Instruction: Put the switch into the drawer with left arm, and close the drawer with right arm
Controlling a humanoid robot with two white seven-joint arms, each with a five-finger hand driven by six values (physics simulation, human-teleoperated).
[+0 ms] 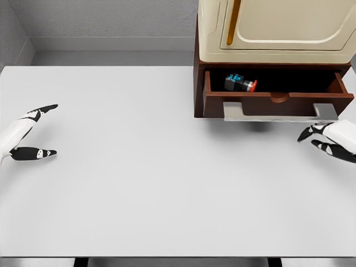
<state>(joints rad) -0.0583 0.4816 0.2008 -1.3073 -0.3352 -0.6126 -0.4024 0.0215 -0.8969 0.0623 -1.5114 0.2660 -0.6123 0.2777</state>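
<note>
- White tabletop (139, 183) is stretching across our head view, with a grey wall behind it.
- We are seeing a dark brown cabinet (198, 83) at the far right, carrying a cream appliance (278, 28) on top.
- Its drawer (278, 100) is standing pulled out, a grey handle (281, 113) running along the front.
- We are finding the switch (240, 83) lying inside the drawer's left part, long axis running left to right, red end pointing right.
- Our left hand (30, 133) is hovering at the table's left edge, fingers spread apart, holding nothing.
- Our right hand (328, 139) is hanging just below the handle's right end, fingers loosely parted, grasping nothing; we cannot tell whether it is touching the handle.
</note>
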